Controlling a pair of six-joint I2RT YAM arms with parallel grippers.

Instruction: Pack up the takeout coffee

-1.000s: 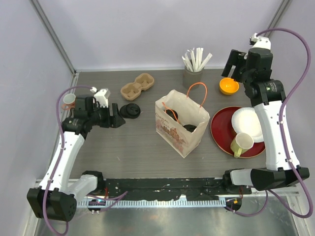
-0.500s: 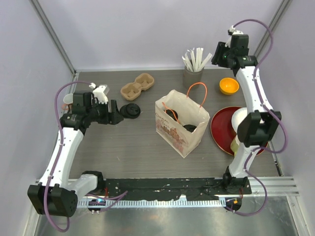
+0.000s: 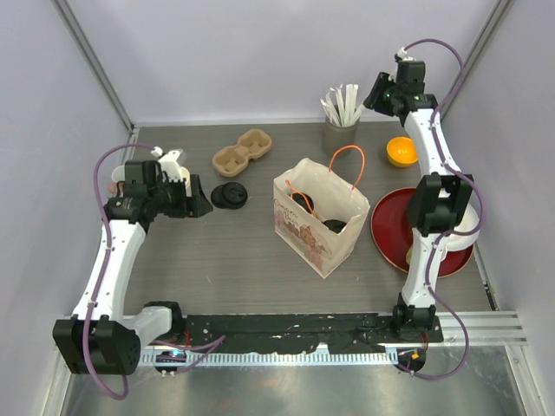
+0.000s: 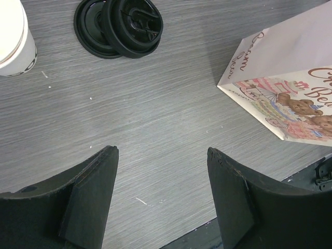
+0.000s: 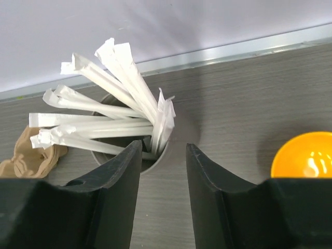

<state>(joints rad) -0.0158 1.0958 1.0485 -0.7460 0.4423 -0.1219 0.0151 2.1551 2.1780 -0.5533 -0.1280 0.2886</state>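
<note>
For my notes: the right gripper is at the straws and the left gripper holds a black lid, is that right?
No: the left gripper is open and empty; the lids lie apart on the table, per the left wrist view. The rest stands.

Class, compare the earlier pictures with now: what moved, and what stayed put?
The right gripper swung from near the orange bowl leftward to the straw holder, its jaws narrowing but gripping nothing. The left gripper stayed open beside the black lids; the paper bag did not move.
</note>
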